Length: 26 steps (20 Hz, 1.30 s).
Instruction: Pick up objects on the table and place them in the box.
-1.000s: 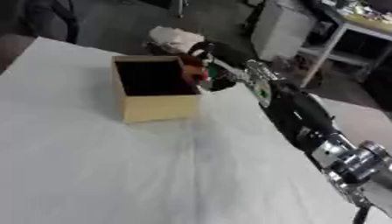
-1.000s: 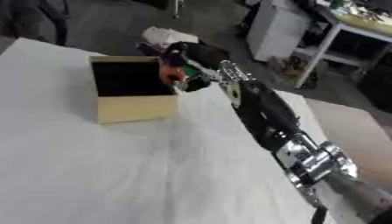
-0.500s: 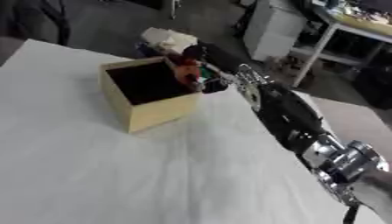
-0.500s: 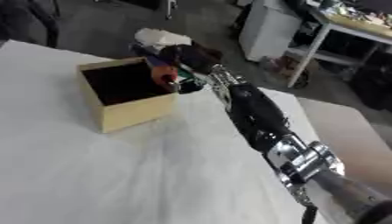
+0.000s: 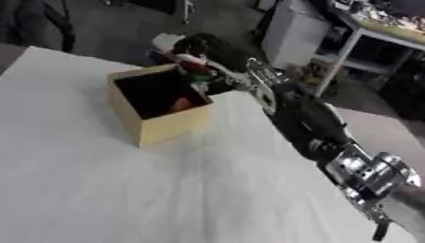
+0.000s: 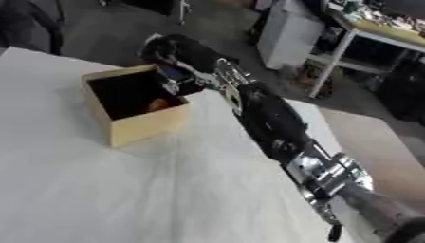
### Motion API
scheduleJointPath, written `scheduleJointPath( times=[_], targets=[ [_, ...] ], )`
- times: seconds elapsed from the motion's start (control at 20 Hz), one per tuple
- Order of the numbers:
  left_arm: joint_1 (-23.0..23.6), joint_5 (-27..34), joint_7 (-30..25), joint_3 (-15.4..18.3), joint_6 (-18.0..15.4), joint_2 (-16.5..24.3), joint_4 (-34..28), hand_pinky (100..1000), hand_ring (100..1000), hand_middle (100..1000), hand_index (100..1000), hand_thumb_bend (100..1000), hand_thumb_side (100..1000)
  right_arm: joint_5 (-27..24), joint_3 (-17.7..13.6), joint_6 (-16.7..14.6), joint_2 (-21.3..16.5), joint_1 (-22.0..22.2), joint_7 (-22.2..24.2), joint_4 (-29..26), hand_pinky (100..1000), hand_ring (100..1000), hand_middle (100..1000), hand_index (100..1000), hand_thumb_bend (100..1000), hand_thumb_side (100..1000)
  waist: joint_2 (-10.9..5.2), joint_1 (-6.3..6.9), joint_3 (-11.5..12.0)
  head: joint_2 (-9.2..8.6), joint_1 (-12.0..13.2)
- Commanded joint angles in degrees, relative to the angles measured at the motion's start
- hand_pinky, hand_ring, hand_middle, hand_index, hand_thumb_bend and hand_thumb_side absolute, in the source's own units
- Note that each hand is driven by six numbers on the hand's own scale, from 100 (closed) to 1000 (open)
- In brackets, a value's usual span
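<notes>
Orange object (image 5: 181, 104) dropped into box (image 5: 170, 128); right hand (image 5: 199, 52) above.

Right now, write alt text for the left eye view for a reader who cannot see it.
The robot's right hand reaches to the far rim of an open wooden box on a white table, with something red and green behind it. An orange object lies inside the box. The left hand is out of view.

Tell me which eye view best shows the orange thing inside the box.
The left eye view: the orange thing lies exposed against the box's inner wall. In the right eye view it is a smaller orange patch, low in the box.
</notes>
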Motion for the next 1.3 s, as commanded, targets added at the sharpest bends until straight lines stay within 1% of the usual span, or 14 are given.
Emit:
scheduleJointPath(
  times=[0.05, 0.15, 0.2, 0.35, 0.55, 0.65, 0.75, 0.85, 0.9, 0.95, 1.0, 1.05, 1.15, 1.3],
  targets=[
    [-0.77, 0.19, -0.08, 0.14, -0.34, 0.82, -1.13, 806, 632, 613, 864, 100, 743, -2.53, -0.13, -0.37, -2.06, -0.40, 1.34, -4.26, 883, 854, 834, 890, 100, 223, -0.89, 0.76, -0.44, 0.17, 0.01],
    [-0.42, 0.20, -0.01, 0.29, -0.37, 0.96, -1.13, 806, 631, 612, 864, 100, 745, -5.46, -0.13, -0.62, -2.55, 0.04, 1.39, -6.19, 866, 865, 831, 892, 100, 203, -0.87, 1.06, -1.19, 0.49, 0.10],
    [-0.22, 0.16, 0.04, 0.41, -0.38, 1.05, -1.13, 806, 631, 612, 864, 100, 744, -7.88, -0.16, -0.76, -2.88, 0.35, 1.44, -7.19, 861, 867, 830, 893, 100, 199, -0.84, 1.26, -1.65, 0.67, 0.17],
    [0.60, -0.12, 0.35, 0.89, -0.34, 1.47, -1.13, 807, 631, 612, 863, 100, 746, -16.12, -0.54, -0.76, -4.57, 1.50, 2.06, -11.29, 844, 870, 825, 893, 100, 204, -0.77, 1.97, -3.47, 0.86, 0.97],
    [1.98, -0.58, 0.85, 1.52, -0.17, 2.09, -1.13, 807, 630, 611, 863, 100, 749, -28.39, -1.68, 0.67, -7.49, 4.05, 4.09, -18.14, 816, 880, 814, 898, 100, 254, -0.80, 3.17, -6.11, 1.23, 2.40],
    [2.78, -0.82, 1.10, 1.82, 0.06, 2.33, -1.13, 808, 630, 610, 863, 100, 752, -35.55, -2.29, 1.83, -8.56, 5.74, 5.77, -21.42, 794, 897, 807, 907, 100, 310, -0.87, 3.86, -7.48, 1.24, 3.16],
    [3.52, -1.03, 1.31, 2.04, 0.36, 2.49, -1.13, 807, 629, 609, 863, 100, 754, -42.16, -3.04, 3.04, -9.57, 7.28, 8.36, -24.56, 792, 900, 809, 909, 100, 326, -0.93, 4.48, -8.72, 1.21, 3.88],
    [4.35, -1.30, 1.61, 2.37, 0.75, 2.59, -1.13, 806, 628, 608, 863, 100, 757, -47.20, -4.17, 4.30, -10.52, 9.01, 10.72, -27.52, 783, 912, 808, 913, 100, 370, -1.00, 5.16, -10.10, 1.32, 4.83],
    [4.69, -1.45, 1.81, 2.56, 0.93, 2.61, -1.13, 806, 628, 608, 863, 100, 757, -49.54, -4.70, 4.97, -10.86, 9.90, 11.75, -28.82, 782, 914, 808, 914, 100, 376, -1.03, 5.44, -10.67, 1.38, 5.27],
    [5.06, -1.62, 2.02, 2.76, 1.10, 2.67, -1.13, 806, 627, 607, 862, 100, 759, -51.82, -5.29, 5.55, -11.02, 10.83, 12.68, -30.06, 774, 928, 810, 915, 100, 416, -1.01, 5.76, -11.34, 1.35, 5.88],
    [5.43, -1.73, 2.26, 2.93, 1.27, 2.68, -1.13, 806, 627, 606, 861, 100, 759, -54.10, -5.95, 5.97, -11.08, 11.81, 13.53, -31.39, 769, 936, 812, 916, 100, 550, -0.98, 6.04, -12.00, 1.32, 6.49],
    [5.76, -1.77, 2.48, 3.10, 1.39, 2.71, -1.13, 806, 627, 607, 862, 100, 761, -56.35, -6.69, 6.25, -11.08, 12.89, 14.34, -32.85, 766, 942, 810, 915, 100, 428, -0.87, 6.34, -12.69, 1.13, 7.12],
    [6.41, -2.17, 2.89, 3.43, 1.67, 2.79, -1.13, 806, 627, 606, 862, 100, 763, -60.57, -8.18, 6.51, -11.04, 15.27, 16.02, -36.16, 765, 947, 812, 916, 100, 436, -0.67, 6.91, -14.11, 0.71, 8.39],
    [7.24, -2.68, 3.36, 3.68, 2.07, 2.84, -1.13, 807, 626, 605, 861, 100, 766, -64.28, -10.45, 6.57, -10.86, 18.90, 17.58, -41.03, 770, 942, 810, 913, 100, 444, -0.50, 7.72, -16.33, 0.67, 10.18]
  ],
)
